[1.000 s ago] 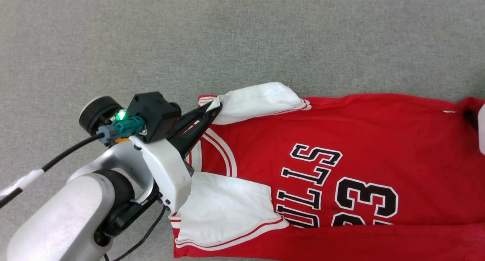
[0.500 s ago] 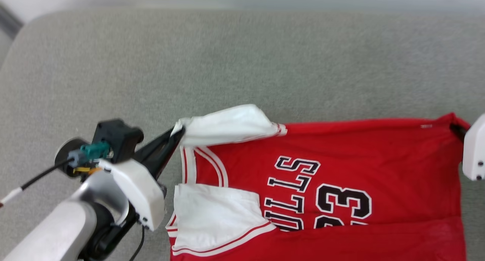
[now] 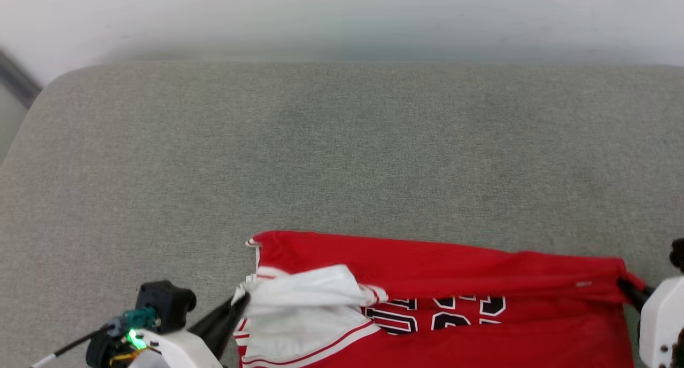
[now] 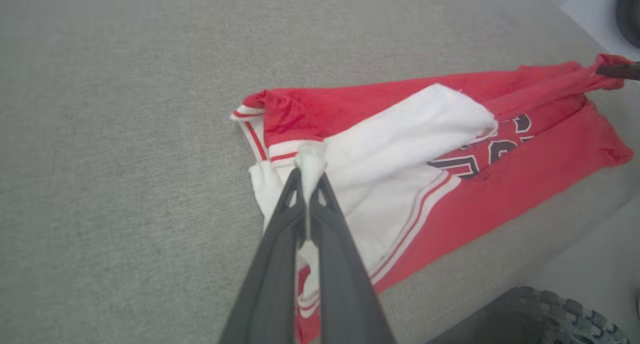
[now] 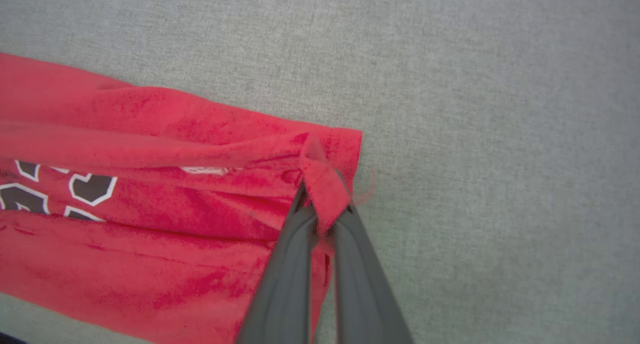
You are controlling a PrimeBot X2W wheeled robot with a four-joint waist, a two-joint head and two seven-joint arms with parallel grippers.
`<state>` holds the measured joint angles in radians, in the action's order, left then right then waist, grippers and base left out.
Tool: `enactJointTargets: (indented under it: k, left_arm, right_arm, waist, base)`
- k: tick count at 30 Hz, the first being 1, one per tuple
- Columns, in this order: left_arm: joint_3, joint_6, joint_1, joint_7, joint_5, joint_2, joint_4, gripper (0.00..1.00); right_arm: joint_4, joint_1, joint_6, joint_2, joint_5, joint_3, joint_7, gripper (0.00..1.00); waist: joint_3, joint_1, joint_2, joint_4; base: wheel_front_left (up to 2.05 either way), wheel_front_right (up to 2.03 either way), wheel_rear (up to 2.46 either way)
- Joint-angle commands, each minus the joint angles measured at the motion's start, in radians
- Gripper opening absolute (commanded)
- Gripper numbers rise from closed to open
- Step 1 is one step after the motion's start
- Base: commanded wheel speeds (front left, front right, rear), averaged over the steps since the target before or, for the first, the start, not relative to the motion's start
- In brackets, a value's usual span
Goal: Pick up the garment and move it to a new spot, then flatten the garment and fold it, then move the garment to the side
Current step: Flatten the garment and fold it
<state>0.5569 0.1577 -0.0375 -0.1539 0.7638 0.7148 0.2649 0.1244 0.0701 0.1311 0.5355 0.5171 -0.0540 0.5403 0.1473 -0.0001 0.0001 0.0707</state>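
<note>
The garment (image 3: 427, 256), a red jersey with white sleeves and black lettering, lies along the near edge of the grey surface. Its far edge is lifted and drawn over the lettering, so the plain red back shows. My left gripper (image 3: 239, 302) is shut on the tip of the white sleeve (image 3: 304, 288). In the left wrist view, my left gripper (image 4: 310, 173) pinches that sleeve above the garment (image 4: 500, 184). My right gripper (image 3: 628, 289) is shut on the red hem corner. In the right wrist view, my right gripper (image 5: 322, 211) holds a bunched fold of the garment (image 5: 150, 209).
The grey padded surface (image 3: 342, 154) stretches far beyond the garment to a pale wall, with a rounded corner at the far left. In the left wrist view, a dark ribbed part (image 4: 550, 309) sits below the surface's near edge.
The head camera has tilted up, shifting the whole picture down. My right gripper has shut on the hem corner. Both grippers have pulled the far edge over the lettering, towards me.
</note>
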Motion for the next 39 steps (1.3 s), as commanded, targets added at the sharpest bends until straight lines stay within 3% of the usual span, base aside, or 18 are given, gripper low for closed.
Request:
enactJointTargets:
  k: [1, 7, 18, 19, 20, 21, 22, 29, 36, 39]
  left_arm:
    - [0.007, -0.007, 0.018, 0.010, 0.005, -0.008, -0.013, 0.00]
    - [0.083, -0.052, 0.018, 0.018, -0.059, -0.013, -0.123, 0.00]
    - [0.149, -0.113, -0.035, 0.076, -0.108, -0.087, -0.320, 0.00]
    - [0.153, -0.114, -0.036, 0.078, -0.107, -0.091, -0.333, 0.24]
    - [0.156, -0.117, -0.038, 0.077, -0.108, -0.094, -0.347, 0.99]
    - [0.156, -0.117, -0.038, 0.077, -0.108, -0.094, -0.347, 0.99]
    - [0.163, -0.121, -0.039, 0.075, -0.109, -0.099, -0.368, 1.00]
    - [0.133, -0.111, -0.027, 0.131, -0.092, -0.101, -0.369, 1.00]
    - [0.045, -0.073, -0.030, 0.275, -0.080, -0.111, -0.308, 1.00]
    - [0.002, -0.038, -0.023, 0.349, -0.086, -0.124, -0.291, 1.00]
  right_arm:
    - [-0.009, -0.030, -0.001, -0.002, 0.004, -0.003, -0.010, 0.00]
    - [-0.005, -0.091, -0.001, 0.036, -0.006, -0.066, -0.037, 0.00]
    - [0.071, -0.061, -0.001, 0.103, -0.010, -0.210, -0.074, 0.00]
    - [0.081, -0.057, -0.001, 0.097, -0.001, -0.218, -0.082, 0.00]
    - [0.091, -0.052, -0.001, 0.095, 0.006, -0.226, -0.088, 0.00]
    - [0.091, -0.052, -0.001, 0.095, 0.006, -0.226, -0.088, 0.00]
    - [0.110, -0.041, -0.001, 0.094, 0.021, -0.238, -0.108, 1.00]
    - [0.099, -0.011, -0.001, 0.084, 0.118, -0.231, -0.135, 1.00]
    - [0.033, -0.013, -0.001, 0.100, 0.197, -0.161, -0.121, 1.00]
    - [-0.003, -0.031, -0.001, 0.096, 0.209, -0.105, -0.088, 1.00]
  waist:
    - [0.000, 0.0001, -0.0001, 0.004]
    - [0.006, 0.0001, -0.0001, 0.011]
    - [0.027, 0.0001, -0.0001, 0.011]
    - [0.026, 0.0001, -0.0001, 0.010]
    - [0.023, 0.0001, -0.0001, 0.010]
    - [0.023, 0.0001, -0.0001, 0.010]
    - [0.014, 0.0001, -0.0001, 0.008]
    - [-0.029, 0.0001, -0.0001, -0.008]
    - [-0.078, 0.0001, -0.0001, -0.018]
    - [-0.092, 0.0001, -0.0001, -0.020]
  base:
    - [0.00, 0.00, 0.00]
    - [0.00, 0.00, 0.00]
    - [0.00, 0.00, 0.00]
    - [0.00, 0.00, 0.00]
    - [0.00, 0.00, 0.00]
    - [0.00, 0.00, 0.00]
    - [0.00, 0.00, 0.00]
    - [0.00, 0.00, 0.00]
    - [0.00, 0.00, 0.00]
    - [0.00, 0.00, 0.00]
